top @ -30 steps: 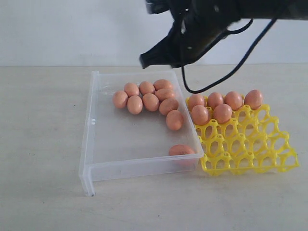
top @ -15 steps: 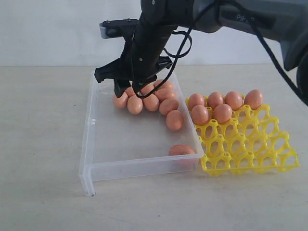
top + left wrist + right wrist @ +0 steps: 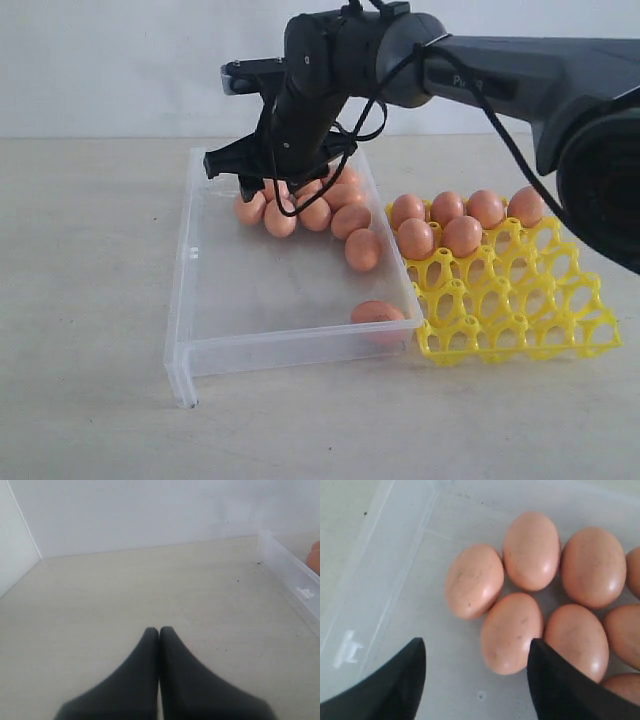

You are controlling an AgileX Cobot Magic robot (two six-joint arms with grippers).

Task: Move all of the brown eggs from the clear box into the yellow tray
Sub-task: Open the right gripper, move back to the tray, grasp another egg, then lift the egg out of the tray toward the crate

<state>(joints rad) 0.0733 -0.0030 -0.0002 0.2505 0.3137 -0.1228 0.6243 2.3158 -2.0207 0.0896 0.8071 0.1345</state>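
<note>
The clear box (image 3: 210, 300) lies left of the yellow tray (image 3: 520, 310). Several brown eggs (image 3: 314, 212) cluster at the box's far end, one more egg (image 3: 378, 312) rests at its near right corner, and several eggs (image 3: 462, 236) sit in the tray's back cups. My right gripper (image 3: 245, 180) hangs open low over the left of the cluster. In the right wrist view that gripper (image 3: 475, 647) is open, one finger (image 3: 545, 675) against an egg (image 3: 511, 632) and the other over the bare box floor. My left gripper (image 3: 159, 630) is shut and empty over the table, well to the left of the box.
The right arm (image 3: 480, 70) crosses above the tray and the box's far rim. A small tab leg (image 3: 186, 398) sticks down at the box's near left corner. A pale wall (image 3: 150, 510) stands behind the table.
My right arm swung left from above the box's far right corner and came down over the left of the egg cluster, jaws open. The eggs have not moved.
</note>
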